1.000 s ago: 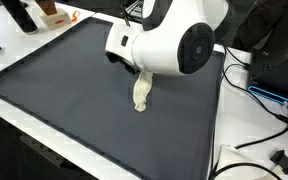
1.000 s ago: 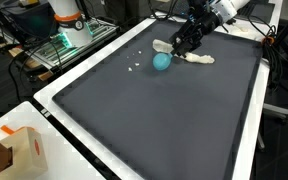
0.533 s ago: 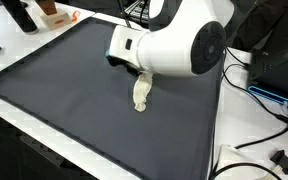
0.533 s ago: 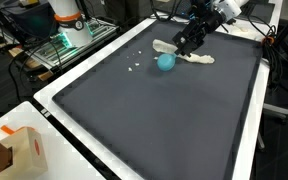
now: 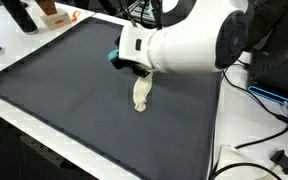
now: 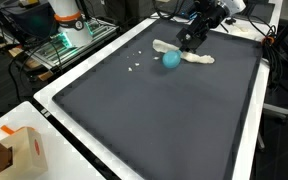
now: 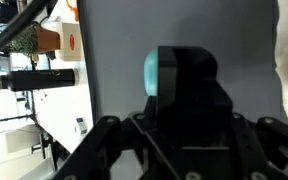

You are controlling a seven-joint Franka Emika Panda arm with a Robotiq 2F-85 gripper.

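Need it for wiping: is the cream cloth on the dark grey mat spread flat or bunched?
Bunched: the cream cloth lies as a narrow, crumpled strip on the dark grey mat.

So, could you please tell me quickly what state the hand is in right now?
Hand: it is gripping the teal ball, but how far open it is cannot be told. It is close by the cream cloth.

White arm [image 5: 199, 45] reaching across, dark end effector [image 6: 186, 42] angled down, hanging low, opening unclear
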